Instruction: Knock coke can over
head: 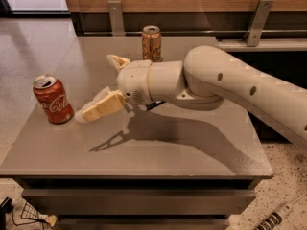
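The red coke can [53, 99] stands upright on the left side of the grey table [144, 147]. My gripper [95, 87] is just right of it, above the table, with its fingers spread open and empty. The lower finger [100, 108] points at the can, and its tip is very close to the can's base. I cannot tell if it touches. The upper finger [117, 61] points back and left, away from the can.
An orange-gold can [151, 43] stands upright at the table's back edge, behind my wrist. My arm spans the table's right half. A wooden wall with metal brackets [116, 16] runs behind. A cable lies on the floor at the right [278, 217].
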`<state>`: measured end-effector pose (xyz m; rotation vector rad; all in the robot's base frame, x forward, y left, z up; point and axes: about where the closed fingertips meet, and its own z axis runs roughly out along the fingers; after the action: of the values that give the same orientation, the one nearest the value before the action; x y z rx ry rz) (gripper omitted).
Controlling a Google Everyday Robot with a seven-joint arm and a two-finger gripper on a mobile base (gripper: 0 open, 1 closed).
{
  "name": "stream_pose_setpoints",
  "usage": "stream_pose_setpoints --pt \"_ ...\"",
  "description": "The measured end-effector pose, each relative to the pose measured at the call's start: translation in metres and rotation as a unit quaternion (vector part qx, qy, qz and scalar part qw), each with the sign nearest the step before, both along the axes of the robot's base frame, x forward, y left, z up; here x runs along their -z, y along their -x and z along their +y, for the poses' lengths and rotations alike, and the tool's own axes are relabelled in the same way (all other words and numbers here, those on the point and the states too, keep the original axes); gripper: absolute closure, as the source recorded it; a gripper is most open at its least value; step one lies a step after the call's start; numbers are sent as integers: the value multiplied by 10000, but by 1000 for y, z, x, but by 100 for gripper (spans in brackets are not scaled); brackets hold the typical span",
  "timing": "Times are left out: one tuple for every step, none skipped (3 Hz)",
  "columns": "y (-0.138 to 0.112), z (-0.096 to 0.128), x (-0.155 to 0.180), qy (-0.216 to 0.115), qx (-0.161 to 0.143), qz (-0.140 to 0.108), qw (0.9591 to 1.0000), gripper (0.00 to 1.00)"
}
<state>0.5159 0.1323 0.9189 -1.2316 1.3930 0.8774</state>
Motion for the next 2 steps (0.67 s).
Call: stream_pose_setpoints --pt "-9 36 16 16 1 100 9999 0" --pt "-17 62 29 -112 46 208 9997 0"
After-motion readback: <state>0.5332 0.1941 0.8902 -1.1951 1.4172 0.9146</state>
